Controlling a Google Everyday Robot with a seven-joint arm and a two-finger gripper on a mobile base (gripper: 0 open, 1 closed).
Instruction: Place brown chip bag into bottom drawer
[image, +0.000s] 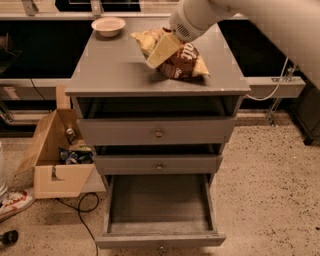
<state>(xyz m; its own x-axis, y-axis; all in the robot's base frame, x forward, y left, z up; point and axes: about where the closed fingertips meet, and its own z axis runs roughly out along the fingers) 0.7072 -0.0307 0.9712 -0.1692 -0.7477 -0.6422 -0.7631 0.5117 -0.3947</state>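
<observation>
Warm, yellowish light falls from above, bright on the grey cabinet top (110, 70) and the speckled floor (270, 190). The white robot arm (250, 20) in the upper right is shaded to a dull beige-grey, its vent slots still visible. The gripper (160, 52), pale yellow over the brown chip bag (185, 62) at upper centre, has a faint soft shadow just to its left. The recesses under the top go nearly black; the bottom drawer (160, 205) is dim inside, and so is the background flanking the cabinet.
</observation>
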